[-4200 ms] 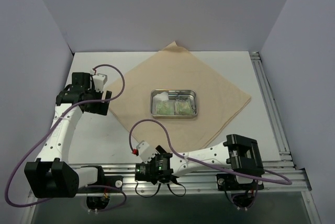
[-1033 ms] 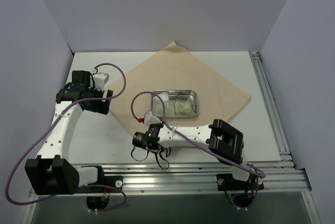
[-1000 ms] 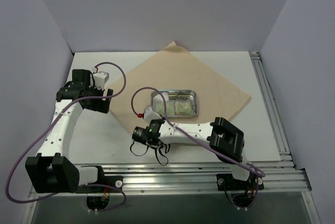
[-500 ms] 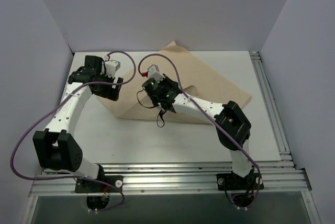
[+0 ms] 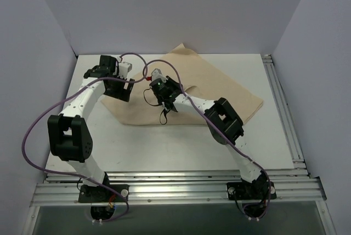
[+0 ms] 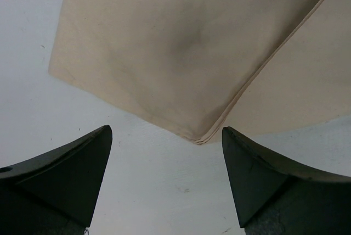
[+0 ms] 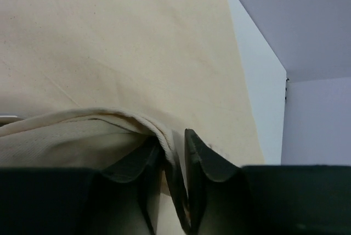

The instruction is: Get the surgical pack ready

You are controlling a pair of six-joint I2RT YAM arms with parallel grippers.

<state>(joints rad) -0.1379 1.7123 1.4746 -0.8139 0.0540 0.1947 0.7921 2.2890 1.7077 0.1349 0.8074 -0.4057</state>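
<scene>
Left wrist view shows the cloth [image 6: 181, 43], folded corner at 12 o'clock from the released left claw [image 6: 165, 132]; the right claw [image 7: 173, 144] is clenched on its edge.

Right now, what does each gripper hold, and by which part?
The right gripper pinches the tan cloth by its hemmed edge, which is folded over. The left gripper is open and holds nothing.

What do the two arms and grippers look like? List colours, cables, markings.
The left arm and right arm have white links with black joint housings. A purple cable loops along each. The left gripper and right gripper have plain black wedge-shaped fingers. No markings legible.
</scene>
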